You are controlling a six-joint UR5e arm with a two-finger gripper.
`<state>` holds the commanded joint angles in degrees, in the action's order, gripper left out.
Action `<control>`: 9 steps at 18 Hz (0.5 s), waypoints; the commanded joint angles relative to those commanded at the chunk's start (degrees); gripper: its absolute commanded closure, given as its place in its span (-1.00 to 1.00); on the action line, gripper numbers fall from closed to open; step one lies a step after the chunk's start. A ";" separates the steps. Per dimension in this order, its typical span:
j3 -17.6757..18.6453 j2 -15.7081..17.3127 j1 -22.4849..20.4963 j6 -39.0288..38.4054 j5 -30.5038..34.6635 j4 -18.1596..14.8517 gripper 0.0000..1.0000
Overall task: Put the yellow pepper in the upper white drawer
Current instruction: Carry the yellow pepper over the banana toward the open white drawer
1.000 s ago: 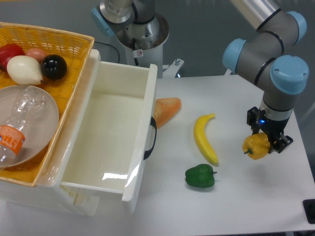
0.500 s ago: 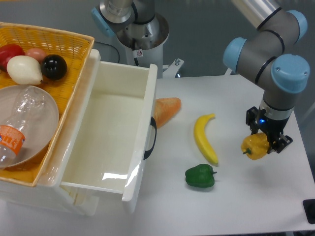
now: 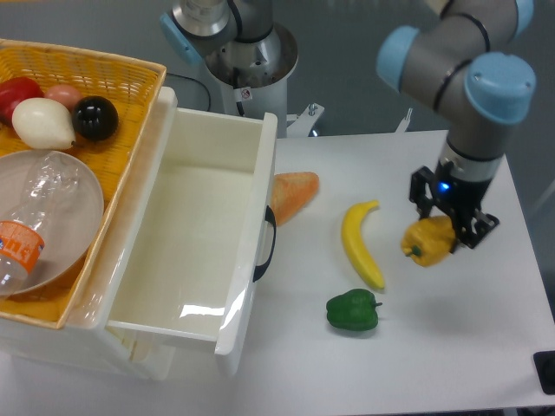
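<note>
Yellow pepper [image 3: 427, 242] clamped in gripper [image 3: 442, 230], above table [image 3: 416, 347]

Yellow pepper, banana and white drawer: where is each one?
yellow pepper [image 3: 427, 243], fixed camera, its lumpy side.
banana [image 3: 355, 243], fixed camera, middle of its curve.
white drawer [image 3: 186, 234], fixed camera, bare inner floor.

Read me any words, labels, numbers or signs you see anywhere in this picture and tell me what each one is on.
Nothing can be read for certain.
Orange label on the clear plastic bottle in the yellow wicker basket: white characters, too blurred to read.
Small red and white round sticker on the grey robot base: a sign, too small to make out.
No text shows on the white plastic drawer, the yellow pepper or the gripper.
</note>
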<state>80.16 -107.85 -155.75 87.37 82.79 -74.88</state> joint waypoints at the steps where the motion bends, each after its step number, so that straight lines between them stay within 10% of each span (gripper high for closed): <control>1: 0.17 0.70 0.44 -0.62 0.00 -0.09 -0.03; 9: 0.70 6.06 1.15 -8.26 -4.56 -0.44 -0.04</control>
<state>80.86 -101.79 -154.60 79.11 78.23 -75.32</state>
